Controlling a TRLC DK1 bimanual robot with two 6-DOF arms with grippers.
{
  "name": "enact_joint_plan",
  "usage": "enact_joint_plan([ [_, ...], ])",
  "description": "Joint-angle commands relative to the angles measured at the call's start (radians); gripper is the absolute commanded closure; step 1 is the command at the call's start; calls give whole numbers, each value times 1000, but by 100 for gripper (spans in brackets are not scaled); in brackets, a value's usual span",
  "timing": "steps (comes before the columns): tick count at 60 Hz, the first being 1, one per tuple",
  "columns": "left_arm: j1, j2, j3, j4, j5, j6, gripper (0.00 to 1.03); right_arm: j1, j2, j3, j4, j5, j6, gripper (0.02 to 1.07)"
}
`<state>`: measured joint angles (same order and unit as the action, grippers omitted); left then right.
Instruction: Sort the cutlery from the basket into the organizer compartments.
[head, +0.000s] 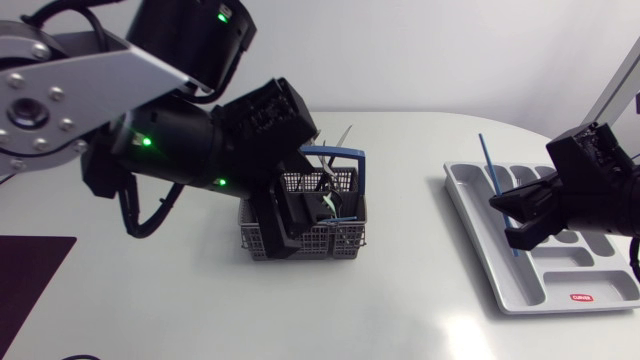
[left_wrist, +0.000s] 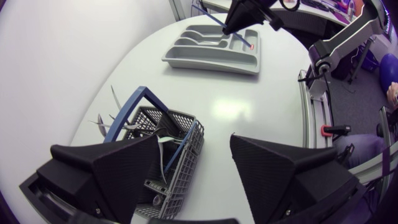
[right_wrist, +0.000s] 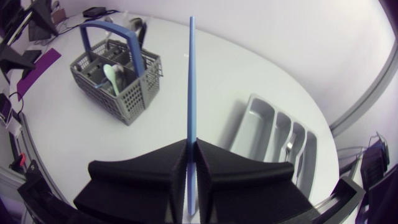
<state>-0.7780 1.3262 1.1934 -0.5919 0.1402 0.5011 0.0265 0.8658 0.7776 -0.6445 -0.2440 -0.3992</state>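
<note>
White, glossy bench (head: 400, 290) carries a grey mesh basket (head: 345, 240) with a blue handle (head: 338, 152) and cutlery (right_wrist: 112, 76) standing inside. Well apart, near the rounded edge, lies a grey moulded organizer (head: 470, 215) with long compartments. At the basket the left claw (left_wrist: 194, 138) hangs with fingers apart; the right claw (right_wrist: 191, 154) is clamped on a thin blue stick (right_wrist: 192, 81) above the organizer.

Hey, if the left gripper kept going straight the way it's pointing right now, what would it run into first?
Probably the grey basket: the left gripper points down with open fingers, one over the basket's corner, the other over bare table. Its height above the basket is unclear.
</note>
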Motion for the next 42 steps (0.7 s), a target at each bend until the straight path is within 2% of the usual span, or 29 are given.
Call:
enact_joint_plan([
  [1,-17,56,-21,10,-31,63,23,-99,76,-32,22,-18,16,97],
  [15,-46,137,-20,17,-100,129,23,-267,280,-37,92,-15,25,97],
  [42,-60,197,-91,144,-136,228,24,-304,599,-67,282,66,83,95],
])
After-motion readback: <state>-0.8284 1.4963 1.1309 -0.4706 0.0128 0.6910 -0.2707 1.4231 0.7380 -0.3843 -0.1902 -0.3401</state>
